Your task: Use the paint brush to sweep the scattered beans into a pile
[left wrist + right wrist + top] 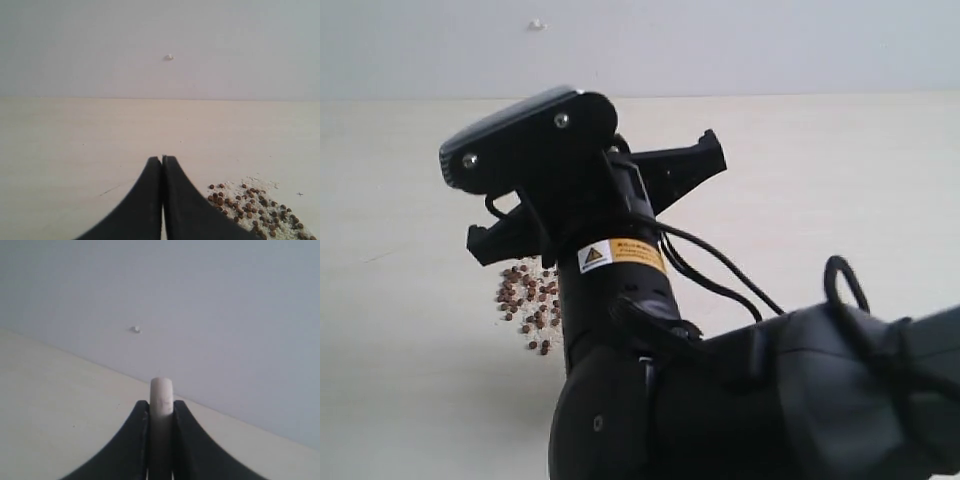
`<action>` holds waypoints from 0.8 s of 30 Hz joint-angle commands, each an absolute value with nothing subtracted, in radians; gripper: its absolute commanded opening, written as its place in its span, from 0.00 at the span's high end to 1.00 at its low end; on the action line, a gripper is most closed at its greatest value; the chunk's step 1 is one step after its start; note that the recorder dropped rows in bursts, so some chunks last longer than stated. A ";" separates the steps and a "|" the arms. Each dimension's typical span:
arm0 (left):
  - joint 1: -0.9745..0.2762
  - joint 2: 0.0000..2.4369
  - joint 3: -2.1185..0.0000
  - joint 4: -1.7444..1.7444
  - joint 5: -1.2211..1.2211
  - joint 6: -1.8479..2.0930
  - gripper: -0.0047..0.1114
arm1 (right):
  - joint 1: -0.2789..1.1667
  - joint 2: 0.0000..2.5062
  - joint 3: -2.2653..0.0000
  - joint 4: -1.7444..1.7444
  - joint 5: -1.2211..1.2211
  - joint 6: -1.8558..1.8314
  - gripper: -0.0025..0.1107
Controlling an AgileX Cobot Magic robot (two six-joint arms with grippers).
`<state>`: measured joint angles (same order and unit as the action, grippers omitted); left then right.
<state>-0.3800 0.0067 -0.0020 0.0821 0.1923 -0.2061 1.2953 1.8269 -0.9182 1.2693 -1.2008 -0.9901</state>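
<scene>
**Paint brush (161, 390) clamped in right pincer (161, 407); beans (250, 206) heaped on tabletop (75, 140)**

Pale and rounded, the wooden handle end of the paint brush pokes out just past the tips of the right pincer. Its two black fingers (142, 422) press against the handle from either side. Ferrule and bristles are out of sight in every view.

The beans, tiny and reddish-brown, lie in one loose heap on a smear of pale crumbs (260, 184). The heap sits well short of the tabletop's far edge, where the light surface meets a grey wall (150, 35).

The left pincer (162, 160) is closed on nothing, its tips touching. The heap shows just beside one of its fingers and is partly hidden behind it.

In the exterior view a black arm (610, 320) with a yellow warning label (622, 255) fills the foreground. It covers one side of the heap, and it is the right arm. A small white speck (169, 57) marks the wall above the far edge.
</scene>
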 commanded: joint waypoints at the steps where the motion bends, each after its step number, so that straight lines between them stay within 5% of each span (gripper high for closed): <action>1: -0.377 0.004 0.000 0.075 0.192 -0.204 0.96 | 1.297 1.893 -0.910 1.232 -1.221 -0.937 0.98; 24: -0.377 0.004 0.000 0.075 0.192 -0.204 0.96 | 1.239 2.004 -0.914 1.115 -1.221 -0.782 0.98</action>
